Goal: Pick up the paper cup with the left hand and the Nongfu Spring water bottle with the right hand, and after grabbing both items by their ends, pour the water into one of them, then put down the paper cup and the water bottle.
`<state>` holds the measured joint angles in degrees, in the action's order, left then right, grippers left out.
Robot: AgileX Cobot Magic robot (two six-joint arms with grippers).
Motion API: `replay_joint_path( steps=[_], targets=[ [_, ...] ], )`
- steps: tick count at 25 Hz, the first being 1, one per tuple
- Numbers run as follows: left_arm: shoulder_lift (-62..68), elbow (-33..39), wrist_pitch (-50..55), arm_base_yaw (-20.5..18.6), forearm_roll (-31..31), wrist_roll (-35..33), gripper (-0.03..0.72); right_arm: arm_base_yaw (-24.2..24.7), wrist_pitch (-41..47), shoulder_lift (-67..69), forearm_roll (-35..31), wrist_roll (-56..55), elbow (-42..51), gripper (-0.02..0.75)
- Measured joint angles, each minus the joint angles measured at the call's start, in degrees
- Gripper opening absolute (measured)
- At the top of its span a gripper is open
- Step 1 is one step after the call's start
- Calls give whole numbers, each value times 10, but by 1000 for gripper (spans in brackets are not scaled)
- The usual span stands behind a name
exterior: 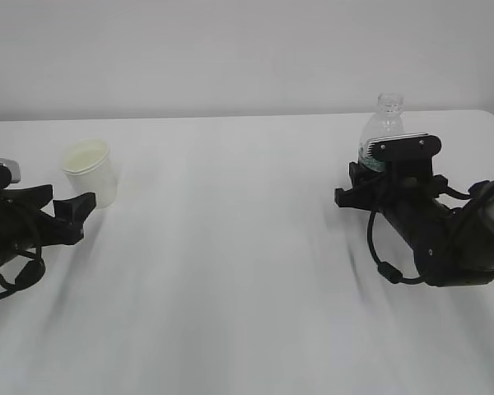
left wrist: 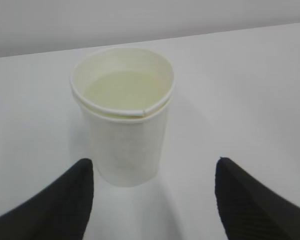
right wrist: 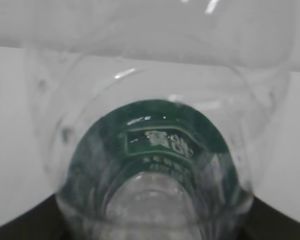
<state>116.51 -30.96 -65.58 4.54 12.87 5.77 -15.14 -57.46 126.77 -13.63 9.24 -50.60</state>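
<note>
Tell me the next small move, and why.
Probably ease the left hand forward around the paper cup, then close. Its fingers stand open just short of the cup, while the right hand already sits at the water bottle.

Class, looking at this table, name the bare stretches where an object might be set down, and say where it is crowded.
The widest bare stretch lies mid-table, between the paper cup and the water bottle. The near edge of the table is also bare. It is crowded at the left gripper beside the cup, and at the right gripper around the bottle.
</note>
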Motion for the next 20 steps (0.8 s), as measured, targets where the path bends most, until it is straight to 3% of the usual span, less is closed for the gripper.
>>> replay_joint_path(
  steps=[20],
  targets=[
    [0, 0, 0, 0, 0, 0, 542, 0, -10, 12, 0, 0, -2, 405]
  ],
)
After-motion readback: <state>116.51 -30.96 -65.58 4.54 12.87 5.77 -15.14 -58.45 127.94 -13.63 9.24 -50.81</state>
